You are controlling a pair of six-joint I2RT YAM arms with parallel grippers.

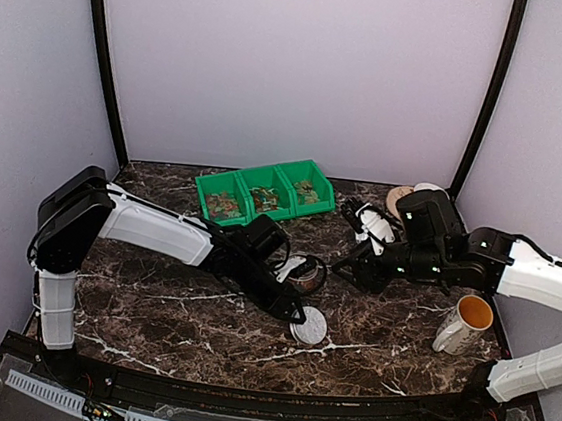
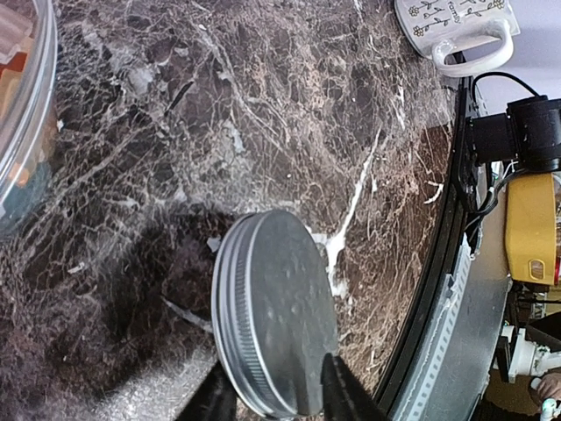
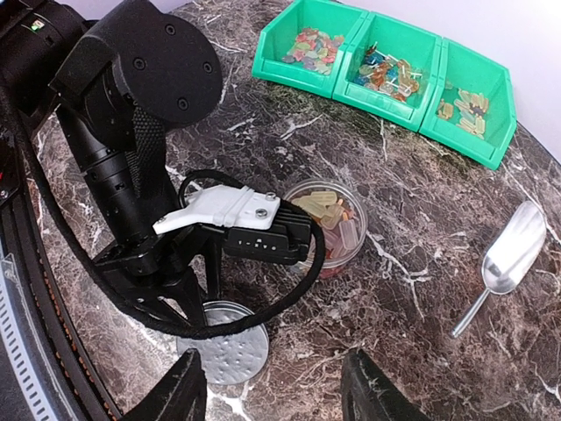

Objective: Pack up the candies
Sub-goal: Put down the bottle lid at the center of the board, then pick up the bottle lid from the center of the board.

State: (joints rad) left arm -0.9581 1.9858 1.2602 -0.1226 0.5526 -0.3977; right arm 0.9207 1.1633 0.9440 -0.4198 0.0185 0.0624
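Left gripper [image 2: 273,367] is low over the table, jaws narrowly apart on either side of the grey metal lid [image 2: 276,307]. Can't tell if the fingers [image 2: 215,399] press the rim or stand just clear. Lid is tilted over the dark marble table [image 1: 150,307], near the front edge. Just behind the lid is the clear round jar [image 3: 326,226], upright and uncapped, with candies [image 3: 323,209] inside in yellowish, orange and pinkish colours. Left wrist hangs across the jar's near side in the right wrist view. Right gripper [image 3: 273,373] hovers right of the jar, jaws partly open, nothing between them. Metal scoop [image 3: 508,259] lies flat on the table right of the jar, apart from it. More candies sit in three green bins [image 3: 379,98] in a row at the back: mixed colours, orange-red, yellowish. White mug [image 1: 457,335] with an orange inside stands at the right edge, well apart from the jar.
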